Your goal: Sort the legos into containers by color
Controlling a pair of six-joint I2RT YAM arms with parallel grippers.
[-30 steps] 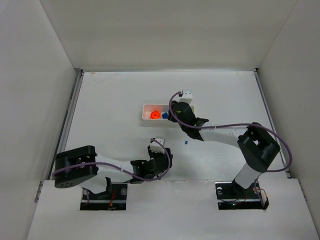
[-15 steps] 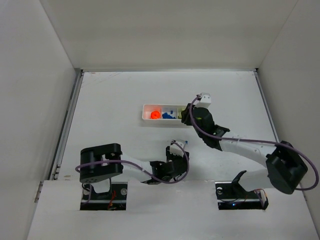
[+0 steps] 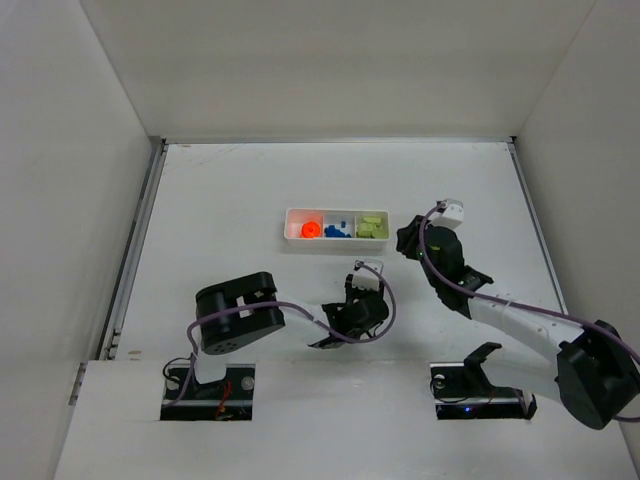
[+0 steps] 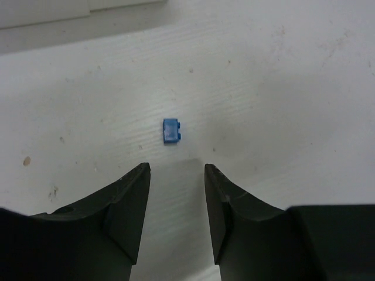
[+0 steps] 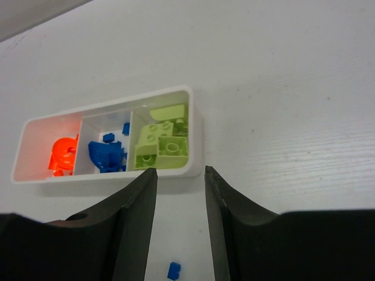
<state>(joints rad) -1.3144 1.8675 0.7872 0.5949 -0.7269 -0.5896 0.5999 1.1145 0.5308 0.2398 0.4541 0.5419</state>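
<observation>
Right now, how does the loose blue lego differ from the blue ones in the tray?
The loose blue lego lies alone on the table, ahead of the open left gripper; the trayed blue legos are several, clustered in the middle compartment of the tray. Both are blue.

White arms [image 3: 515, 316], black joints [image 3: 235, 315], purple cables [image 3: 500, 297], seemingly matte black claws [image 4: 176, 175].
</observation>
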